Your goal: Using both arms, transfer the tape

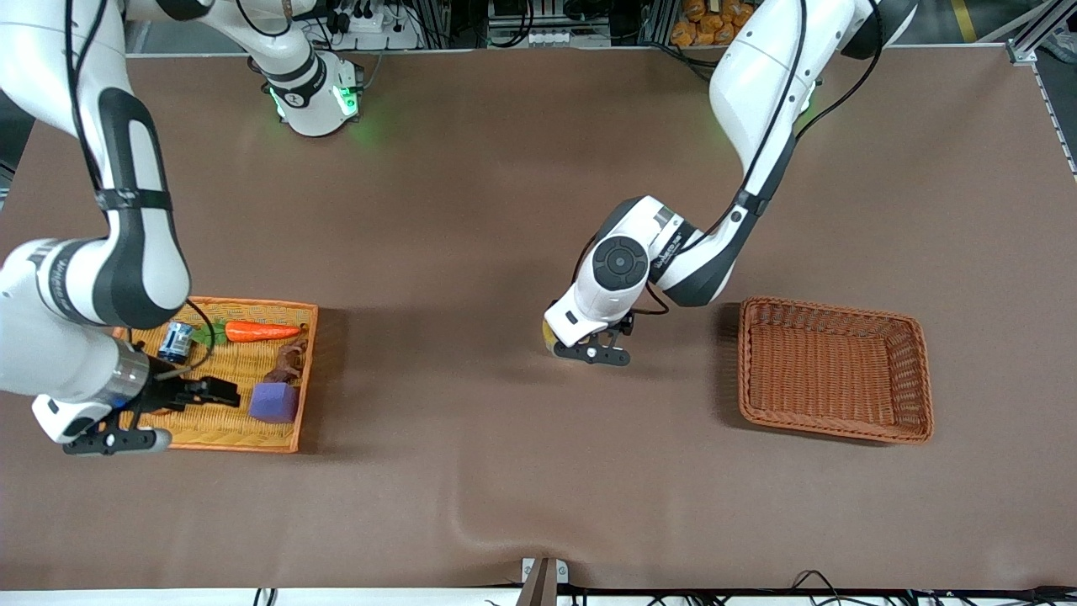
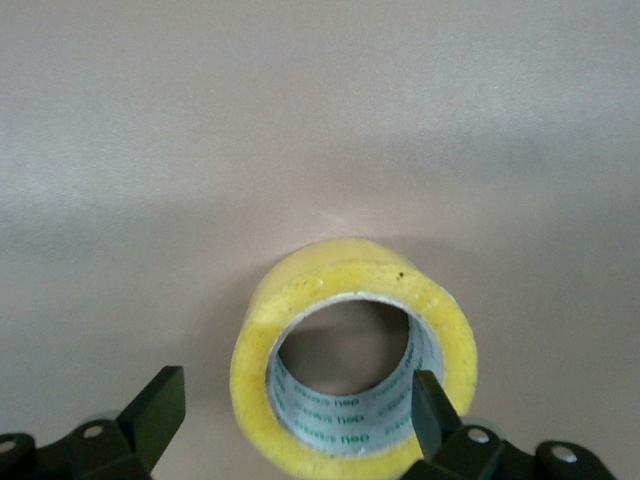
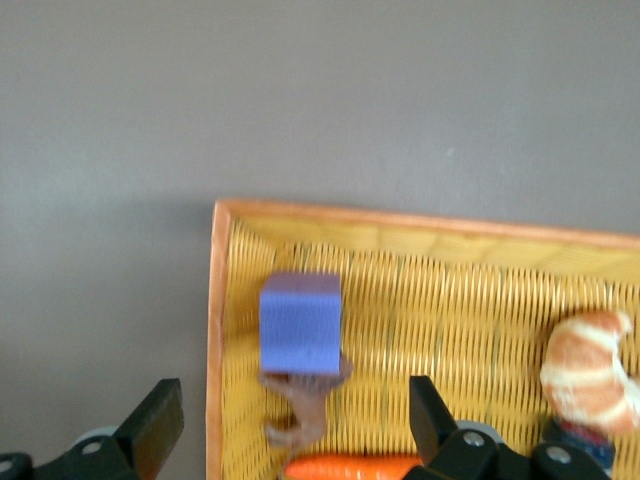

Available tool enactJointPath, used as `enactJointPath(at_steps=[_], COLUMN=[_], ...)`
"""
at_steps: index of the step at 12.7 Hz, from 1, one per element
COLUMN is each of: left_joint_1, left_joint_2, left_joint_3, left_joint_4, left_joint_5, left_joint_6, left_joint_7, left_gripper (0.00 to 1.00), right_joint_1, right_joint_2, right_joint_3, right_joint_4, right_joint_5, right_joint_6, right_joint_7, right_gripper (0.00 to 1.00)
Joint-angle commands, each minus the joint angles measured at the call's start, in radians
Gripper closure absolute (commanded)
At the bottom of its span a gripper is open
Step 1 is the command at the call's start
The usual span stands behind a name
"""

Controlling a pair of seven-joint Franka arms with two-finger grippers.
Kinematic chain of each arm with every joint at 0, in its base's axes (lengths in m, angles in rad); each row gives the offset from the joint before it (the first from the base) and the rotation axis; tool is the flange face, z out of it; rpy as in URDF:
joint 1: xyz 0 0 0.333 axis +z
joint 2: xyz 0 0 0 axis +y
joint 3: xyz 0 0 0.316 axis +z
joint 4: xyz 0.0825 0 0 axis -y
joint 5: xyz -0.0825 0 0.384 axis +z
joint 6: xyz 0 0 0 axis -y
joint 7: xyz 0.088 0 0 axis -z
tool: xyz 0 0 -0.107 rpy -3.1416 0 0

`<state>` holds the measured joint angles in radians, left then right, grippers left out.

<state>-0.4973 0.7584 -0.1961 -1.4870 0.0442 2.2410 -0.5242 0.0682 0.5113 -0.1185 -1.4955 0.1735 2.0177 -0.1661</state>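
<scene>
Left wrist view: yellowish translucent ring of tape (image 2: 352,355) lying on the brown table (image 2: 300,120), mid-table, well clear of every edge.

The left gripper (image 2: 290,410) is spread, both fingers still above the roll; a shallow bite could let the roll slip. Core print is too small to read. The right gripper (image 3: 285,420), spread, is moving over the yellow wicker tray (image 3: 450,310).

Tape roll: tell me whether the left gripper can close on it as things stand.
Not yet; it must come down first. The left gripper is open over the tape, both fingers still above the roll. Nothing else lies beside the roll on the table.
</scene>
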Motion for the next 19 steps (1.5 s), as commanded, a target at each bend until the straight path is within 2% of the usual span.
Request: enactJointPath(at_steps=[1,3,4,5,7,10,15,19], left_joint_1=[-0.009,-0.009,-0.009,-0.009,-0.009,0.014,0.169,0.350], left_joint_2=[0.032,0.044,0.055,0.061,0.055,-0.042,-0.237,-0.330], left_joint_3=[0.010,0.010,0.010,0.009,0.009,0.009,0.009,-0.003], left_joint_4=[0.025,0.024,0.024,0.024,0.022,0.022,0.005,0.010], left_joint_5=[0.002,0.057,0.084,0.091,0.092,0.092,0.095,0.085], left_joint_6=[0.022,0.022,0.022,0.022,0.022,-0.036,-0.213,-0.359], left_joint_7=[-0.016,-0.016,-0.016,-0.017,-0.016,-0.011,0.006,0.271], left_gripper=[0.10,0.28,0.43,0.99,1.00,1.00,1.00,1.00], right_joint_1=[0.019,0.042,0.044,0.044,0.045,0.088,0.088,0.087], right_joint_2=[-0.219,-0.363,-0.417,-0.444,-0.485,-0.514,-0.508,-0.507], right_joint_3=[0.020,0.022,0.023,0.023,0.029,0.030,0.028,0.028], right_joint_4=[-0.268,-0.418,-0.451,-0.450,-0.443,-0.425,-0.404,-0.404], right_joint_5=[-0.006,-0.040,-0.049,-0.051,-0.052,-0.055,-0.057,-0.078], right_joint_6=[0.015,-0.010,-0.063,-0.144,-0.223,-0.274,-0.274,-0.272], right_joint_7=[-0.010,-0.010,-0.010,-0.009,-0.010,-0.001,0.000,0.000], right_gripper=[0.00,0.00,0.00,0.00,0.00,0.00,0.00,0.00])
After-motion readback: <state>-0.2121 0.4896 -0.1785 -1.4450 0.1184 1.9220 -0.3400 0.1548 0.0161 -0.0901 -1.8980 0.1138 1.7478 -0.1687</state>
